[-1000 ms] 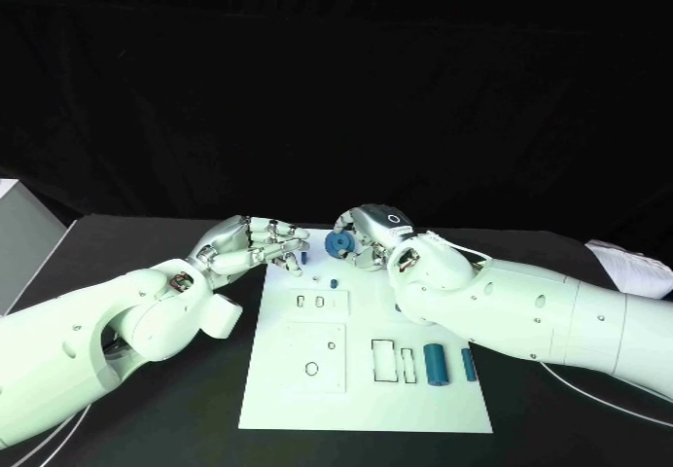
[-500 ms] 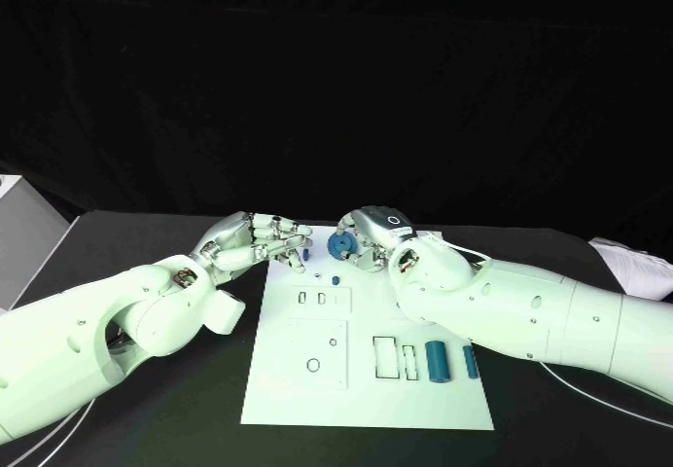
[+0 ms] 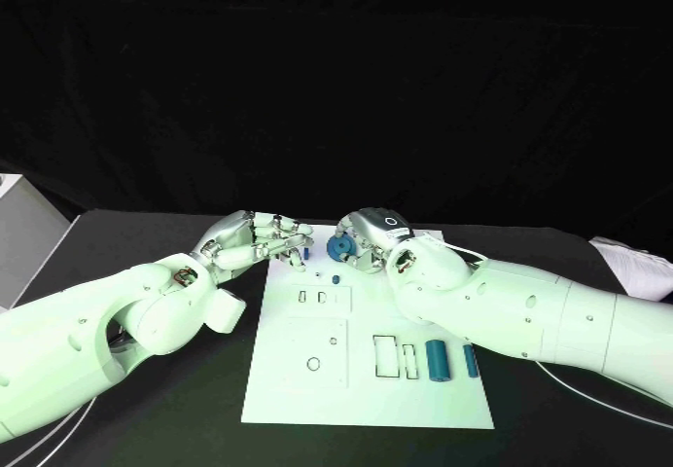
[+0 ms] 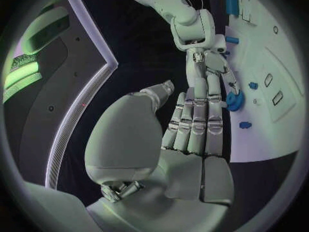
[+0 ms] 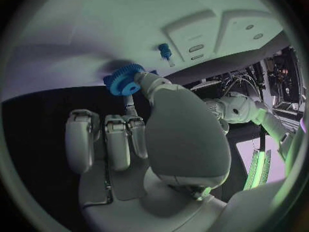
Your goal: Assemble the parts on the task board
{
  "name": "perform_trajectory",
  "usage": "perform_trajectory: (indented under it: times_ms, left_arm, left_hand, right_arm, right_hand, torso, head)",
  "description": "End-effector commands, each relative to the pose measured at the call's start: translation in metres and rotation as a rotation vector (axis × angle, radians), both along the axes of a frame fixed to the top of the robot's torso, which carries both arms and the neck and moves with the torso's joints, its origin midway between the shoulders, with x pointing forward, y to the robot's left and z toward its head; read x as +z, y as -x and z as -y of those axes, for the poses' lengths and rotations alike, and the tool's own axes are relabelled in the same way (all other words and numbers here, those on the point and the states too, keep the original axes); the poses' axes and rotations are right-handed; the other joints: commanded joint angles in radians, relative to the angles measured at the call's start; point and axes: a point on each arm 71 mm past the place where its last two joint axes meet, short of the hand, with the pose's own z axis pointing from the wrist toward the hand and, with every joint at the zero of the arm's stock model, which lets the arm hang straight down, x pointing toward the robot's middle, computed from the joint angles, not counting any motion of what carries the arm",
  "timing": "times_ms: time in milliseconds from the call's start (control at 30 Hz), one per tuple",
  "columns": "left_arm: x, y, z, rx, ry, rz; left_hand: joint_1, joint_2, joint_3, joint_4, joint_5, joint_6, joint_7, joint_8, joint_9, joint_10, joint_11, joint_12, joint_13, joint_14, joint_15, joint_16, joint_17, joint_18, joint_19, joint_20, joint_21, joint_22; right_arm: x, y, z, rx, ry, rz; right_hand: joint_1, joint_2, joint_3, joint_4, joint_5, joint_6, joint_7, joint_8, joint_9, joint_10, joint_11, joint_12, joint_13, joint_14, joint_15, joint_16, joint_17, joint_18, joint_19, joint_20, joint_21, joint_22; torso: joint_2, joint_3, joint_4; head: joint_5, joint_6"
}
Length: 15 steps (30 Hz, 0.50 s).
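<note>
The white task board lies in the middle of the table. My right hand pinches a blue gear over the board's far end; the gear sits between its thumb and a finger. My left hand hovers at the board's far left corner, fingers stretched out and holding nothing, beside a small blue peg. In the left wrist view, its fingers reach toward the right hand and the gear. A second small blue part stands on the board.
Two blue cylinders lie near the board's right edge, next to rectangular slots. A white box stands at the table's left edge. White cloth lies far right.
The right hand has brought the gear a touch lower toward the board. The left hand has barely moved.
</note>
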Motion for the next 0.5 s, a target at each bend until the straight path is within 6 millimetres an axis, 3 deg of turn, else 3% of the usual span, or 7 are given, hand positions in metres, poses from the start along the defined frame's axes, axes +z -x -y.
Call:
perform_trajectory:
  times_ms: [33, 367, 500]
  left_arm:
    - [0.0009, 0.0014, 0.0028, -0.024, 0.002, 0.005]
    - [0.0011, 0.0017, 0.0024, -0.023, 0.001, 0.005]
    - [0.0012, 0.0019, 0.002, -0.022, 0.001, 0.005]
  left_hand:
    - [0.006, 0.007, 0.0, -0.006, 0.0, -0.008, 0.003, -0.006, 0.001, -0.008, 0.0, -0.004, 0.0, -0.005, -0.002, -0.005, 0.002, 0.009, -0.007, 0.002, 0.006, 0.001]
    - [0.006, 0.007, 0.0, -0.006, 0.0, -0.008, 0.003, -0.006, 0.001, -0.008, 0.0, -0.004, 0.0, -0.005, -0.002, -0.005, 0.002, 0.009, -0.007, 0.002, 0.006, 0.001]
    - [0.006, 0.007, 0.0, -0.006, 0.0, -0.008, 0.003, -0.006, 0.001, -0.008, 0.0, -0.004, 0.0, -0.005, -0.002, -0.005, 0.002, 0.009, -0.007, 0.002, 0.006, 0.001]
  right_arm:
    - [-0.0026, -0.0007, -0.0016, 0.01, 0.021, -0.001]
    - [-0.0061, -0.0054, -0.0003, -0.006, 0.032, -0.004]
    - [-0.0074, -0.007, 0.0003, -0.008, 0.039, -0.015]
  right_hand:
    - [-0.008, 0.003, 0.007, 0.002, -0.004, 0.005, -0.003, 0.004, 0.002, 0.106, -0.006, 0.003, 0.263, 0.106, -0.009, 0.004, 0.263, -0.011, 0.056, -0.003, 0.002, 0.078]
    - [-0.018, 0.0, 0.011, 0.0, -0.005, -0.002, -0.001, -0.001, -0.001, 0.106, -0.005, 0.003, 0.263, 0.106, -0.009, 0.004, 0.263, -0.01, 0.055, -0.004, 0.0, 0.076]
    - [-0.034, -0.01, 0.013, -0.004, -0.011, -0.024, 0.005, -0.016, -0.007, 0.106, 0.001, 0.003, 0.263, 0.106, -0.005, 0.004, 0.263, -0.01, 0.054, -0.002, -0.003, 0.074]
  torso:
    - [0.0, -0.0006, 0.0015]
    - [-0.001, -0.0013, -0.0003]
    - [0.0, -0.0007, -0.0011]
  head:
    - [0.0, -0.001]
    - [0.001, -0.001]
    - [0.002, -0.001]
